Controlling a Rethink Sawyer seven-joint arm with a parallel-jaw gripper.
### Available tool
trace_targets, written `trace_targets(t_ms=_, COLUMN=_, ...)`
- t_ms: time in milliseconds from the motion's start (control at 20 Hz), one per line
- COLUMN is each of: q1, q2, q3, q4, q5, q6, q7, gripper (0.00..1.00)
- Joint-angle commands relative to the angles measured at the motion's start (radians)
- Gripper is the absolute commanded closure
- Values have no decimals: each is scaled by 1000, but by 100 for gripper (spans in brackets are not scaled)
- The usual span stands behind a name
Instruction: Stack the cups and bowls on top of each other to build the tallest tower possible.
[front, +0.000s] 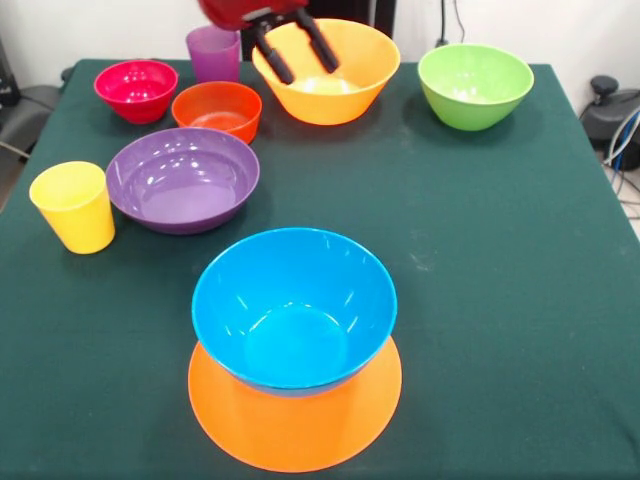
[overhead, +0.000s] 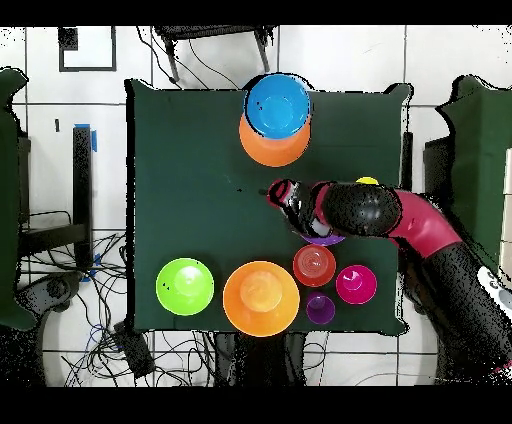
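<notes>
The tower is a blue bowl (front: 293, 305) (overhead: 277, 104) sitting on a large orange bowl (front: 295, 425) (overhead: 275, 150) that looks turned rim-down, at the table's near edge in the front view. My gripper (front: 308, 70) (overhead: 281, 192) hangs high over the table, open and empty, its black fingers (front: 272, 52) showing in front of the second large orange bowl (front: 325, 90) (overhead: 261, 297). The wide purple bowl (front: 183, 180) and yellow cup (front: 75, 207) stand left. The purple cup (front: 213, 53), pink-red bowl (front: 136, 90) and orange-red bowl (front: 216, 110) stand far left. No teal bowl shows.
A green bowl (front: 475, 85) (overhead: 185, 286) stands alone at the far right of the front view. In the overhead view my arm (overhead: 400, 215) reaches in from the right and covers most of the purple bowl and yellow cup. Cables lie on the floor round the table.
</notes>
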Motion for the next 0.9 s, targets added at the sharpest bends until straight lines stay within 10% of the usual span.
trace_targets(t_ms=50, q1=47, q2=39, q3=-20, q4=149, q5=-90, q6=-102, q7=-54, gripper=0)
trace_targets(t_ms=500, q1=167, q2=-108, q3=-239, q4=243, q5=-146, q6=-338, q7=194, gripper=0)
trace_targets(t_ms=900, q1=298, q2=-144, q3=-397, q4=326, q5=-64, q6=-454, q7=297, gripper=0)
